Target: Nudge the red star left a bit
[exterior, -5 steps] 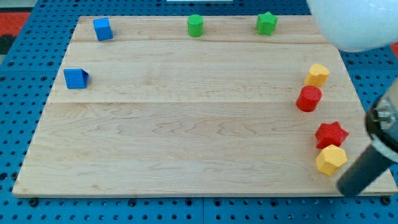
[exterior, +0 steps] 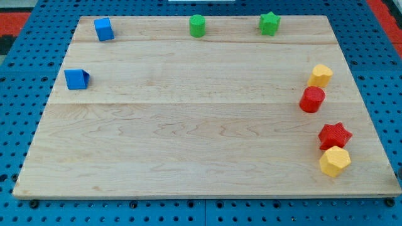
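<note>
The red star [exterior: 335, 134] sits near the board's [exterior: 188, 138] right edge, touching the yellow block [exterior: 335, 161] below it. My tip is not shown — its state cannot be told. The approach step is judged pending — contact from the star's right is called for.

This looks like a robotics lab bench. A pale wooden surface [exterior: 188, 125] lies on a blue perforated base [exterior: 12, 113] with a regular grid of mounting holes, the kind used for fixing test rigs. Small coloured plastic blocks sit near the surface's edges and corners, like test pieces. No household or shop furnishings show.
</note>
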Controlling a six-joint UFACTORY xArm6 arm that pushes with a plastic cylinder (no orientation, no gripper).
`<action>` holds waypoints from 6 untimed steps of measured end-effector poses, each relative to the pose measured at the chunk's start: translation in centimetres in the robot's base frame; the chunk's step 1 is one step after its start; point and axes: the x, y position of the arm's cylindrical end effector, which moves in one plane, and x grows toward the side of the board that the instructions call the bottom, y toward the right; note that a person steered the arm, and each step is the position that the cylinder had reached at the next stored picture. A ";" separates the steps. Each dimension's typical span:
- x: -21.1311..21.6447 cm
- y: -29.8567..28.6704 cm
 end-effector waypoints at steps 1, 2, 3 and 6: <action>0.0 0.0; -0.1 0.1; -2.0 -0.3; -7.0 -6.1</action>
